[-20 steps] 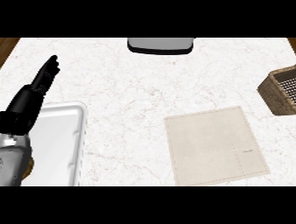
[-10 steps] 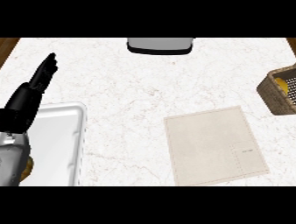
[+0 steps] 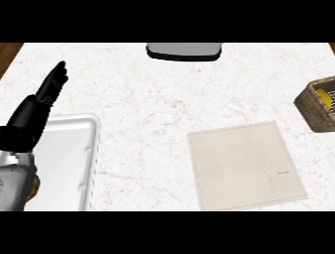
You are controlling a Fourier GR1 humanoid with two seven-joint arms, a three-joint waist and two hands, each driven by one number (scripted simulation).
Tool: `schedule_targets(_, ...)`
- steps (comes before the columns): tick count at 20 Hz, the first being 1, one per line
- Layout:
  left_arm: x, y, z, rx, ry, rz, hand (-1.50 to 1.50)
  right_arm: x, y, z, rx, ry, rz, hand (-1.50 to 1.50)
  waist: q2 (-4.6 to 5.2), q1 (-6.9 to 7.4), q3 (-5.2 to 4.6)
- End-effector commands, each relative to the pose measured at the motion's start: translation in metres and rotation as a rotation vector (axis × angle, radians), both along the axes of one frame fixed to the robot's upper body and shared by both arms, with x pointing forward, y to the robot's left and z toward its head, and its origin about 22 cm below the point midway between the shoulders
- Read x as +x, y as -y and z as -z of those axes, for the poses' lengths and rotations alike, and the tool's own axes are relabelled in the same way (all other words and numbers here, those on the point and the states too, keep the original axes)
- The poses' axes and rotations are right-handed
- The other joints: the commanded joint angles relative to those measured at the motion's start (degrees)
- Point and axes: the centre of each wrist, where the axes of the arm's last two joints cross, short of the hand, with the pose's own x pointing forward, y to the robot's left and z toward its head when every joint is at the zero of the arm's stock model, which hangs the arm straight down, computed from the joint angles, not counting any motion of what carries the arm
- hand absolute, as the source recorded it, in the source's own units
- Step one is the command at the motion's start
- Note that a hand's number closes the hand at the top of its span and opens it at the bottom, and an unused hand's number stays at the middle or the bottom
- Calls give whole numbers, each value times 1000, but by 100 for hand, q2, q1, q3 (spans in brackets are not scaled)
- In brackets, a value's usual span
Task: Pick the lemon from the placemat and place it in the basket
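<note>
At 9 o'clock, left hand (image 3: pixel 26 124) resting open above the grey forearm (image 3: pixel 6 184), fingers (image 3: pixel 50 85) straight and together, aimed toward 1 o'clock, holding nothing. Just beside it, toward 7 o'clock, a white tray (image 3: pixel 74 168), partly under the forearm. At 12 o'clock, at the far edge of the counter (image 3: pixel 163 99), a light grey block with a dark lower edge (image 3: pixel 184 51), too cropped to name. At 5 o'clock, the placemat (image 3: pixel 244 166), flat, slightly turned, with no lemon on it. At 3 o'clock, cut by the view's edge, the basket (image 3: pixel 308 105), seemingly tilted, and inside it 1 patch of yellow, taken for the lemon (image 3: pixel 324 98), lying against a perforated inner wall. No sign of the right hand anywhere in view, so nothing to say about its fingers. Judged from this layout: pick and carry done, drop into the basket apparently done too, leaving only the close of the task. Calls next, probably, for little more than keeping clear of the basket and bringing the working arm to rest. Worth checking first for a lemon settled well below the rim, not perched on it.
</note>
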Motion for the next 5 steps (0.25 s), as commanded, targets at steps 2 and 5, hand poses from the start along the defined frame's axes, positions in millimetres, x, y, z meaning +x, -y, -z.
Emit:
schedule_targets(2,2,1,-1,-7,7,9,0,-32,30,1,170,49,116,-150,81,49,19)
schedule_targets(5,-2,-2,-3,3,14,22,0,-50,46,3,207,84,201,-150,101,119,36)
